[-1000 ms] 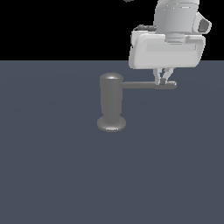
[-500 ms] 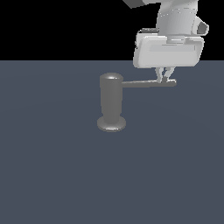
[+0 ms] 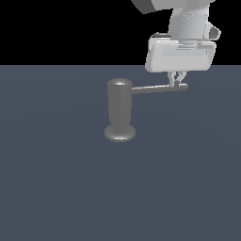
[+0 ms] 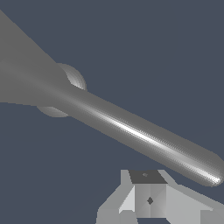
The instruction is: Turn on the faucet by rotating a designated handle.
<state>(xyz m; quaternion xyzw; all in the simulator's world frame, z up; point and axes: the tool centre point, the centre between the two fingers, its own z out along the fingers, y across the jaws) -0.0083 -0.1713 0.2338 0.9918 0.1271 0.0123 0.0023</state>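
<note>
From my wrist camera the nearest thing is one finger (image 4: 148, 199) of the gripper (image 3: 177, 84), sitting just beside the handle (image 4: 140, 133) near its rounded tip. I see only that one finger there, and in the exterior view the two fingers hang close together at the rod, so I cannot tell whether they pinch it, merely press one side, or stand slightly spread.

The handle runs away from the gripper toward the faucet (image 3: 119, 110), joining it near the rounded top. The faucet stands upright on its flared base, well apart from the gripper, on a plain dark floor (image 3: 56, 188).

My worry is the contact point. The fingers sit very near the rod's free end, so as the rod swings through its arc the tip could slide out past them, and I would lose the push. The rod is also smooth and round; if I drive at the wrong height the finger could ride over or under it instead of turning it.
</note>
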